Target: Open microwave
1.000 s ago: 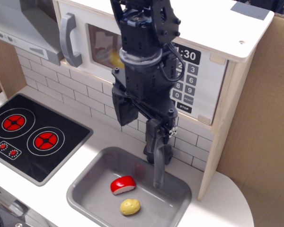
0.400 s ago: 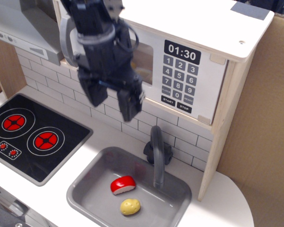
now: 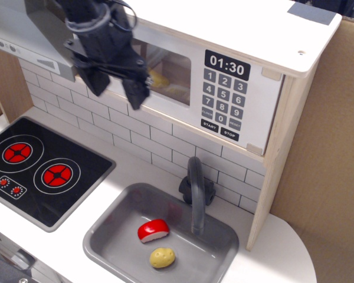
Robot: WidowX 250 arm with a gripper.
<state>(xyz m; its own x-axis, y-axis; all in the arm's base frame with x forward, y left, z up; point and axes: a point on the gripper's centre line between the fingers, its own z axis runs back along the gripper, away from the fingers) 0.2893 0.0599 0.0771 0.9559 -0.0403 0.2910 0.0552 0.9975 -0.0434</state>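
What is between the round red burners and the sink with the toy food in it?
Just bare white countertop lies between the stove and the sink; nothing sits on it. The single camera view shows that strip plainly.

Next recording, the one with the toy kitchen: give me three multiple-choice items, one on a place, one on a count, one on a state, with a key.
1. Where are the red piece and the yellow piece of toy food?
A. On the stove
B. In the sink
C. On top of the microwave

2. How many red burners does the stove show?
A. Two
B. Three
C. Four

3. How does the gripper stand?
A. Open, in front of the microwave door's left side
B. Shut on the faucet
C. Resting in the sink

Key: 1 B, the red piece and the yellow piece lie in the sink. 2 A, the stove shows two red rings. 3 A, the gripper has its fingers spread before the left of the microwave, well above the faucet.
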